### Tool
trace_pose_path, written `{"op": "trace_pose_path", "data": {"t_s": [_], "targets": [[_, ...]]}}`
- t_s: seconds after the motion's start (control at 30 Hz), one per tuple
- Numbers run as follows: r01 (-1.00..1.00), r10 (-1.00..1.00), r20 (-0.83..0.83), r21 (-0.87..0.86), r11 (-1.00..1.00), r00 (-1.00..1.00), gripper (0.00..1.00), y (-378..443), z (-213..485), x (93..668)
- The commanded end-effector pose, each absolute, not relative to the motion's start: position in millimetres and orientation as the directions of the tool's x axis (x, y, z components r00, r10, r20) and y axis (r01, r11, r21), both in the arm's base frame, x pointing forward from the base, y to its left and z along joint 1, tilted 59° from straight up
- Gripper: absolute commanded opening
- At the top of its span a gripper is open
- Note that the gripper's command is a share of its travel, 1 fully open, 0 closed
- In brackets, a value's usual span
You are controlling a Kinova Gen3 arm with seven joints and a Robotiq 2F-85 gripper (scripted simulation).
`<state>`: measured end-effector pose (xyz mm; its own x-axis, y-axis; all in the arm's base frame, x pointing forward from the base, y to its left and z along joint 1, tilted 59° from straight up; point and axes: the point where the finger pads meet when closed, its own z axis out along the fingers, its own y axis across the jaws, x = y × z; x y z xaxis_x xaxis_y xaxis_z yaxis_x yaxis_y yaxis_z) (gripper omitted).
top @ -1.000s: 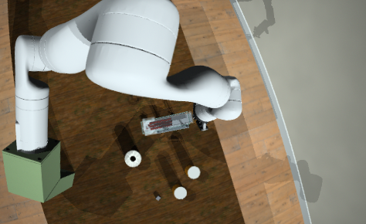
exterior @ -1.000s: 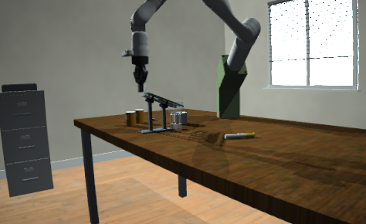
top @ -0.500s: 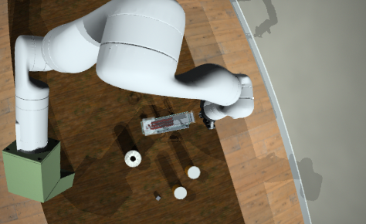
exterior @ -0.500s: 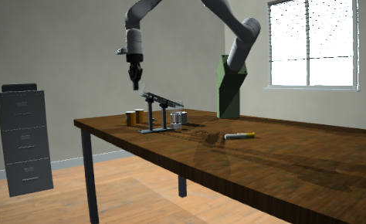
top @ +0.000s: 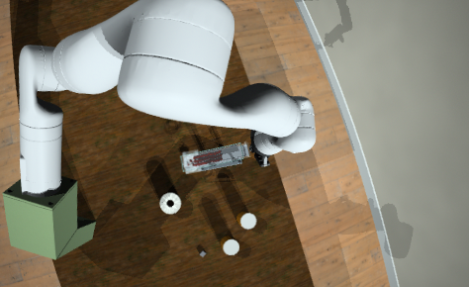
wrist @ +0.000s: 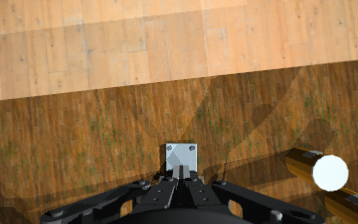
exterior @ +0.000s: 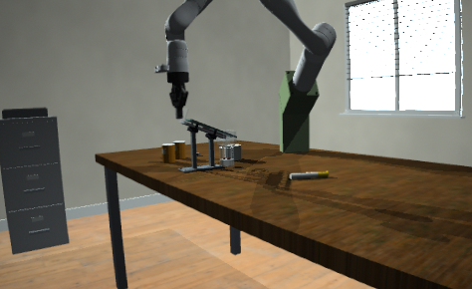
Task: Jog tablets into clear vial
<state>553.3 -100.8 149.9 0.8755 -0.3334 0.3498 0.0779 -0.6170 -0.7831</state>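
Observation:
The feeder tray [top: 234, 151] [exterior: 206, 128] slopes down from its high end on a two-post stand [exterior: 194, 150], whose base plate also shows in the wrist view [wrist: 181, 152]. Dark red tablets [top: 210, 157] lie in rows along it. The clear vial [exterior: 227, 155] stands upright on the table below the tray's low end, with some pale and reddish content low down; the count cannot be told. My gripper [exterior: 179, 117] [wrist: 181, 175] is shut and empty, pointing down at the tray's high end. Whether its tips touch the tray is unclear.
Two orange bottles with white caps [top: 248, 221] [top: 231, 246] stand beside the tray. A white ring-topped object [top: 170, 203] stands nearer the green base [top: 32, 223]. A small grey cube [top: 202, 253] lies near the bottles. A white and yellow marker [exterior: 309, 175] lies on the table.

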Motion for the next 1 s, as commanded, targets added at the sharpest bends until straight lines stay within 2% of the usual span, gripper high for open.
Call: {"op": "trace_pose_path", "data": {"t_s": [0.0, 0.97], "targets": [[0.076, -0.333, 0.346, -0.785, -0.615, 0.877, 0.0, -96.3, 144.8, 544.5], [0.076, -0.333, 0.346, -0.785, -0.615, 0.877, 0.0, -112.6, 159.4, 562.5]]}}
